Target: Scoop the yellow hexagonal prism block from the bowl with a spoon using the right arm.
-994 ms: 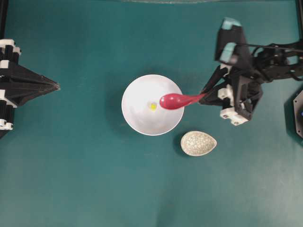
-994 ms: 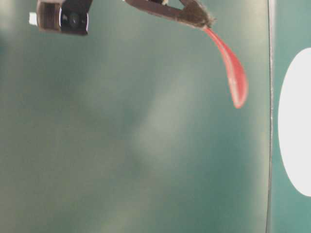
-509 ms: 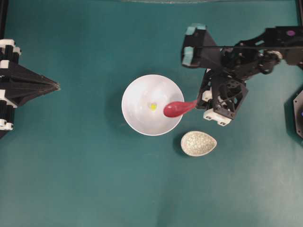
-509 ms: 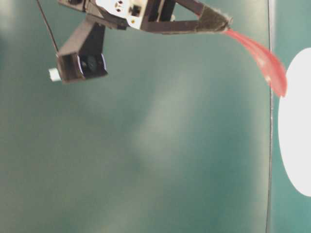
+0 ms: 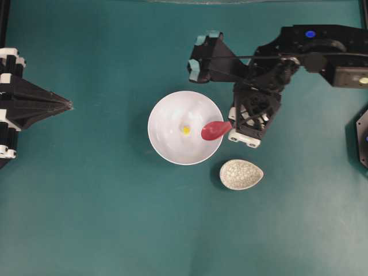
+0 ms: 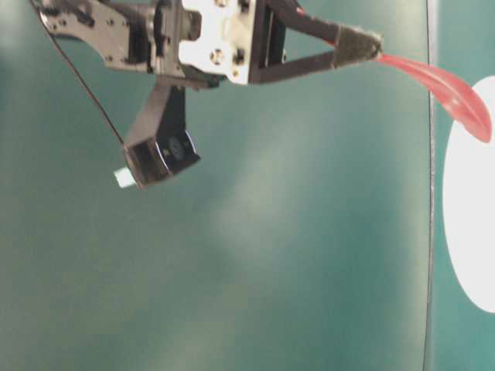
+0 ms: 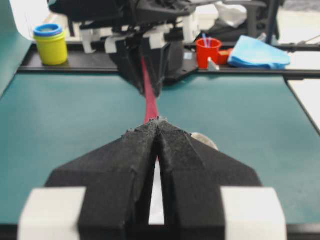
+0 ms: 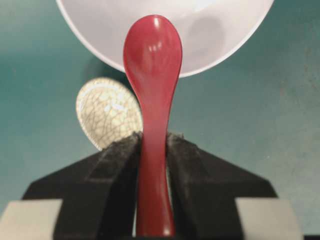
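Nearest in the right wrist view: right gripper (image 8: 152, 150) pinching the spoon (image 8: 152, 100) by its handle, pads tight on both sides, scoop pointing ahead over the near rim of the bowl (image 8: 220, 45). Just left of the handle, speckled spoon rest (image 8: 107, 117) flat on the table, clear of the bowl.

Overhead, same picture: scoop over the bowl's right edge, tipped down toward the inside, block (image 5: 186, 130) lying at the middle of the bowl floor, near the scoop's tip but apart from it. No contact visible between spoon and block.

Step in hand, judged: lowering the scoop into the bowl, before the scooping stroke. Next move calls for dropping the tip to the floor just right of the block, then sliding leftward under it and levelling the scoop before lifting.

Farthest: left gripper (image 5: 68, 104) parked at the left edge, pressed together, holding nothing.
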Controlling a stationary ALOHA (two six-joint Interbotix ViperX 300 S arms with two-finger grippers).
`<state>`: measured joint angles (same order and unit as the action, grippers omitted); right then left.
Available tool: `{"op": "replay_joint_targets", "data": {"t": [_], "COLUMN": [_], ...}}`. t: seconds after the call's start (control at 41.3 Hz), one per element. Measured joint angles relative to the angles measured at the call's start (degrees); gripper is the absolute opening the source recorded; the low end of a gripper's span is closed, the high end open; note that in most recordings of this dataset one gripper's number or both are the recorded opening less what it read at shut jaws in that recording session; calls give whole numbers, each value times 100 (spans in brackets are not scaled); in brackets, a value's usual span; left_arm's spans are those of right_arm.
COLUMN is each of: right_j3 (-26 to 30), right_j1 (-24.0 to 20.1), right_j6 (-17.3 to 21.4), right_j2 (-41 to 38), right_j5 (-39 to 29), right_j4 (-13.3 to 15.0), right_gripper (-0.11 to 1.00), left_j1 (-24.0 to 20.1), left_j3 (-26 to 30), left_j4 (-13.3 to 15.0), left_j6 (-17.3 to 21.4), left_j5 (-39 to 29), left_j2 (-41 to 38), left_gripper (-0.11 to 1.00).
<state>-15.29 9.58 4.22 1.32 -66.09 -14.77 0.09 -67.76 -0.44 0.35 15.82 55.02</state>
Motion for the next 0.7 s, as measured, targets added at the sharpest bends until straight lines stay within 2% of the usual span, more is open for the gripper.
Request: {"op": "replay_joint_targets", "data": {"t": [0.364,0.703], "right_j3": [176,185], "right_j1": [26,53], "right_j6": [-9,-18], "right_j2": [-510,-809], "right_j5": [-26,413], "right_j4": [9,167], "right_gripper": [23,23], "left_j1": [0,-9], "left_j3": [0,0], "left_j4": [-9,-9], "left_j6": [0,0], "left_j5": [0,9], "left_j2": [0,0], "left_gripper": [0,0]}}
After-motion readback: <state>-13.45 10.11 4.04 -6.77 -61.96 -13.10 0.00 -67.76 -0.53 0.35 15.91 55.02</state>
